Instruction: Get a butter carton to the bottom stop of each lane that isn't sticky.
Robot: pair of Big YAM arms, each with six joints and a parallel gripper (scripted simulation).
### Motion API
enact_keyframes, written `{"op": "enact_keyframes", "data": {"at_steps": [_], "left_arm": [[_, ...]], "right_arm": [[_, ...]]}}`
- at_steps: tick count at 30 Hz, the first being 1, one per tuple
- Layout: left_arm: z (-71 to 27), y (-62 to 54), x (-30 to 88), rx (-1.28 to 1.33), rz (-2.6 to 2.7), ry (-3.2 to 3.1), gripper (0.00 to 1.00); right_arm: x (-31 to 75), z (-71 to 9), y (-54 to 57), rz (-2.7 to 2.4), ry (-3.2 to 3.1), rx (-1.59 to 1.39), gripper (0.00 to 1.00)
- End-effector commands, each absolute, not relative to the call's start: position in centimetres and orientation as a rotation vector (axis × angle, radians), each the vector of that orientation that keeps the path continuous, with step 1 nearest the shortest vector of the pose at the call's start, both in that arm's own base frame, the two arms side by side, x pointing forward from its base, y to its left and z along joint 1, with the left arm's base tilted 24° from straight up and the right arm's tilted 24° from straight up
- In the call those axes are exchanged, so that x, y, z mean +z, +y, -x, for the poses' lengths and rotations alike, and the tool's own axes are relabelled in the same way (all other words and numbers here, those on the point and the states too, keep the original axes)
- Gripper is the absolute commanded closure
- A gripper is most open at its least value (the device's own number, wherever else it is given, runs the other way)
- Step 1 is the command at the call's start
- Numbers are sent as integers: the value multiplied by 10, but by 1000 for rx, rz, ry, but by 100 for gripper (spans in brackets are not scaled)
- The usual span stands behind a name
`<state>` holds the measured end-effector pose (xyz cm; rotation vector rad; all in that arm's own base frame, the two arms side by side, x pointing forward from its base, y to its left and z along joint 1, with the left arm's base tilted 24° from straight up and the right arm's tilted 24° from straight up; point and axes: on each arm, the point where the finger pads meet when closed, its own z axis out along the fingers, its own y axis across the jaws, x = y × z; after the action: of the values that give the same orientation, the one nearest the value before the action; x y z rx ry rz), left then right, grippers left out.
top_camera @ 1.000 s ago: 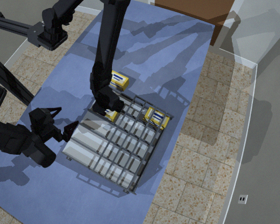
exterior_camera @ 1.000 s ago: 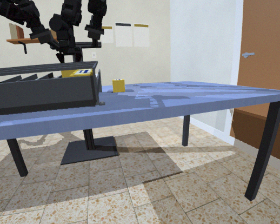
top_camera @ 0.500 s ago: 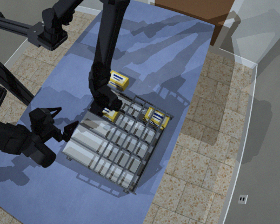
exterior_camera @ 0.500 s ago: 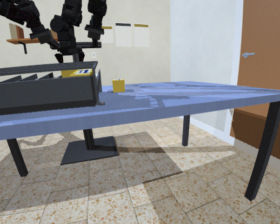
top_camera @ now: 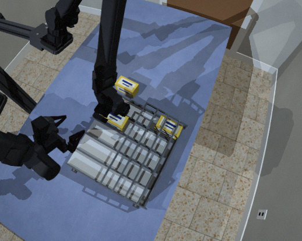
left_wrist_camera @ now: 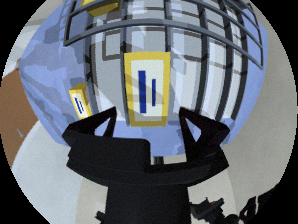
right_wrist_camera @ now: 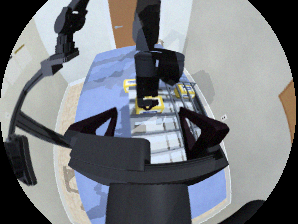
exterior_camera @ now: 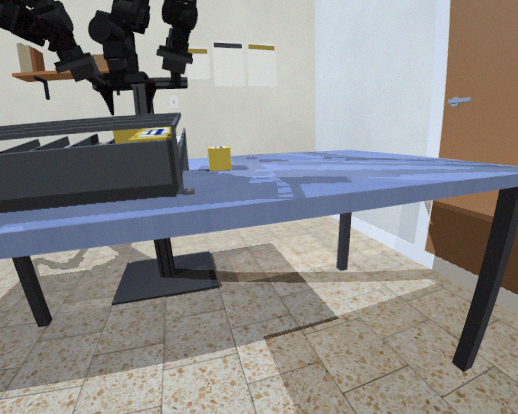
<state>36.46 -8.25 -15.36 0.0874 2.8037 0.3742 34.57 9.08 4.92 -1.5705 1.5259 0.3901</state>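
A grey shelf [top_camera: 87,146] [exterior_camera: 83,172] [right_wrist_camera: 162,142] has five sloped lanes under a bar grid. One butter carton [top_camera: 169,126] [exterior_camera: 155,133] [right_wrist_camera: 185,90] lies at the bottom end of the outermost lane. A second carton [top_camera: 118,121] [left_wrist_camera: 147,85] lies in the neighbouring lane, near its high end. A third carton [top_camera: 127,86] [exterior_camera: 219,158] [left_wrist_camera: 79,104] stands on the table beside the shelf. My left gripper [left_wrist_camera: 147,110] is open over the second carton's upper end, a fingertip on either side. My right gripper [top_camera: 74,124] is open and empty, off the shelf's high edge.
The bar grid [top_camera: 139,137] [left_wrist_camera: 145,22] covers the lower part of the lanes. The other three lanes hold no carton. The left arm [top_camera: 106,52] reaches over the table [top_camera: 63,204] beside the third carton. The right arm [top_camera: 7,148] is at the shelf's high side.
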Motion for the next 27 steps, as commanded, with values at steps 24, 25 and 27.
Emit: {"op": "enact_keyframes", "data": {"at_steps": [24, 25, 27], "left_arm": [[-348, -88, -133, 328, -168, 2433, 0], [-348, -88, -133, 328, -168, 2433, 0], [-348, -87, -134, 326, -170, 2409, 0]], "right_arm": [[55, -350, 90, 1574, 1511, 375, 0], [55, -350, 90, 1574, 1511, 375, 0], [55, -350, 90, 1574, 1511, 375, 0]]}}
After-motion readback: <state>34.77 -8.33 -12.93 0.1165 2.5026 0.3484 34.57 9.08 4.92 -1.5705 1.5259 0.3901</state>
